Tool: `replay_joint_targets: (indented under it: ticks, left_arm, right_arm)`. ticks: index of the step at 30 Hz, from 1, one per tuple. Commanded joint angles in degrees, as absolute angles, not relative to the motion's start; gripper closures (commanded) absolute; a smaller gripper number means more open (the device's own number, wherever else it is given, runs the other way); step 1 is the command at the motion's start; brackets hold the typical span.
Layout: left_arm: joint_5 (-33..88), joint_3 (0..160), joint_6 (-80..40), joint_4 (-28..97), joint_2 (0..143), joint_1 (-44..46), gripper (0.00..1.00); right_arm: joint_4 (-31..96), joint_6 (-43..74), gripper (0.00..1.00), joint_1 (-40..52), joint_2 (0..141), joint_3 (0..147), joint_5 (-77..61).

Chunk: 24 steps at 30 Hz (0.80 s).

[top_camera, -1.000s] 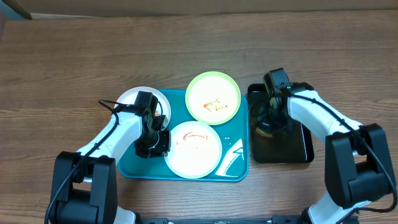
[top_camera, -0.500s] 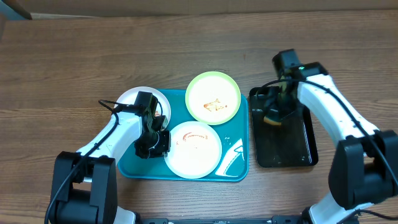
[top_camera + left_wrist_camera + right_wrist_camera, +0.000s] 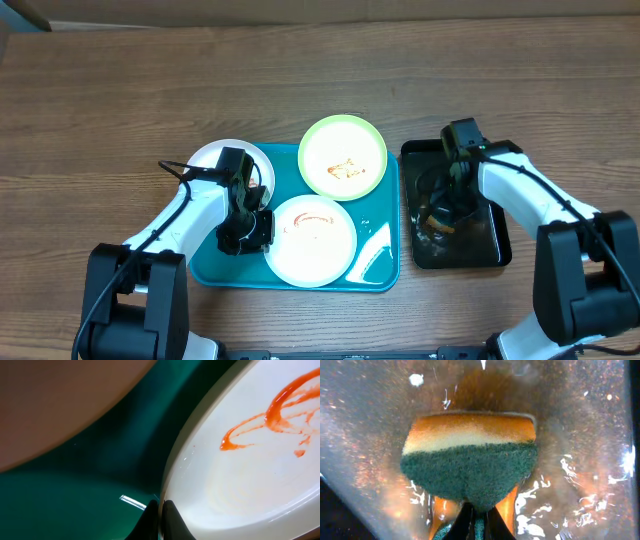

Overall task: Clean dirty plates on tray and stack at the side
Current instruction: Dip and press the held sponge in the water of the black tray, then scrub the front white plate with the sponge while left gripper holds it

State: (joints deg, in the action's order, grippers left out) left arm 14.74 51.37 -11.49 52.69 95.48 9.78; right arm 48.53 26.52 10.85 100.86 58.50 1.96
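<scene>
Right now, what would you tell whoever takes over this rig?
Left end effector: looks shut on the rim of the near white plate, which sits on the tray.
Right end effector: shut on the sponge, down in the wet black tray.
The green plate and the near white plate both show sauce. The far white plate is partly hidden by the left arm.
Done: no stack, and the visible smears are unwiped.
Left: wipe the plates, then stack them beside the tray.
</scene>
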Motion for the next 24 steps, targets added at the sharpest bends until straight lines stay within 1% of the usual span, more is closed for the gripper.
replay_joint_targets:
  ticks: [1,3,9,12,18,24]
  left_arm:
    - [14.0,51.16,-10.74,53.21,96.01,10.15,0.96]
    - [14.0,51.16,-10.74,53.23,96.01,10.15,0.96]
    - [14.0,51.16,-10.74,53.21,96.01,10.15,0.96]
    - [14.02,51.16,-10.74,53.23,96.01,10.15,0.96]
    - [14.02,51.16,-10.74,53.1,96.01,10.15,0.96]
    - [14.02,51.16,-10.74,52.86,96.01,10.15,0.96]
  right_arm:
    - [45.28,25.02,0.96,10.85,102.06,56.99,0.01]
    - [46.59,23.57,0.96,10.85,102.0,59.29,-0.08]
    - [59.94,22.26,0.96,10.85,99.7,72.44,-0.12]
    - [63.66,22.17,0.96,11.16,97.19,76.01,-0.89]
    - [64.93,13.78,0.96,15.81,93.86,76.51,-16.03]
    - [60.34,15.0,0.96,26.2,94.67,76.47,-16.71]
